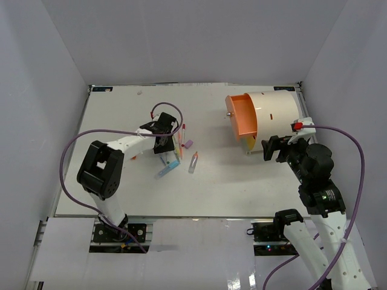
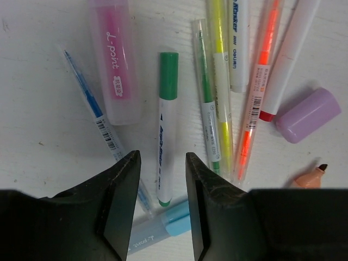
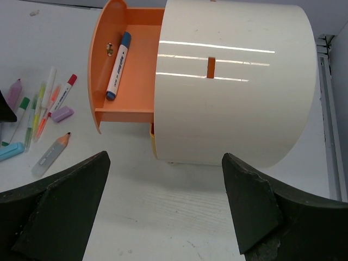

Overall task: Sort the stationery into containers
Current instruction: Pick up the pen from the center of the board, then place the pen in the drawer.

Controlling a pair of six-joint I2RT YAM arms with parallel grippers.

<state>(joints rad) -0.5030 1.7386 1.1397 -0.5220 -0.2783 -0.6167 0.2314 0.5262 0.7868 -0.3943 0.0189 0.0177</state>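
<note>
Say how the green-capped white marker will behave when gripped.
The green-capped marker looks like rigid plastic: probably stiff and light. Its smooth round barrel may roll or slip. The blue pen lies close and might get nudged.

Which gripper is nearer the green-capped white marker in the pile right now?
Left. The left gripper is directly over the green-capped marker, whose lower end lies between its jaws. The right gripper faces the cream drum, well off to that marker's side.
</note>
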